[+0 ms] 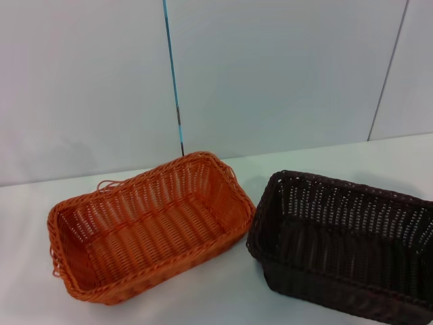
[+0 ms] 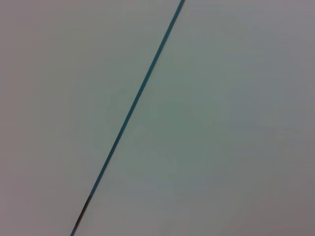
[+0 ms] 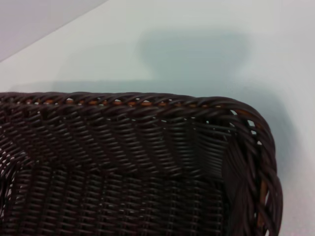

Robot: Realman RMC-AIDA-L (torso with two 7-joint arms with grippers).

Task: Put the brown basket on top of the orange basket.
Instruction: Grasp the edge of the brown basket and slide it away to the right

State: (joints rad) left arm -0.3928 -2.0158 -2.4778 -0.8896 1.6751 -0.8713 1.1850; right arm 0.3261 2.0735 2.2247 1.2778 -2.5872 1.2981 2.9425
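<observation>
The brown basket (image 1: pixel 345 247) sits on the white table (image 1: pixel 223 298) at about four o'clock in the head view, its right end running out of sight. The orange basket (image 1: pixel 150 227) lies at about eight o'clock, angled, its near corner close beside the brown one's rim but seemingly not touching. Both stand upright and hold nothing.

Neither gripper shows in any view, so I cannot tell whether the jaws are released or clenched. The right wrist camera looks down on a corner of the brown basket (image 3: pixel 123 162) with a soft shadow on the table beyond it, which suggests the right arm hovers just above that basket. The left wrist camera sees only the pale wall and its dark seam (image 2: pixel 133 110), so the left arm seems to be pointed away from the work.

The risks, as I judge them:
- The braided rim is thick and rounded; a shallow pinch could slip off it.
- A one-sided grip at a corner would let the basket tilt and swing.
- The baskets lie close, so a dragging lift could nudge the orange one.
- The orange basket's loose strand (image 1: pixel 107 183) at its far left corner could snag.
- The orange basket is skewed, so the brown one needs turning or it lands crooked.
</observation>
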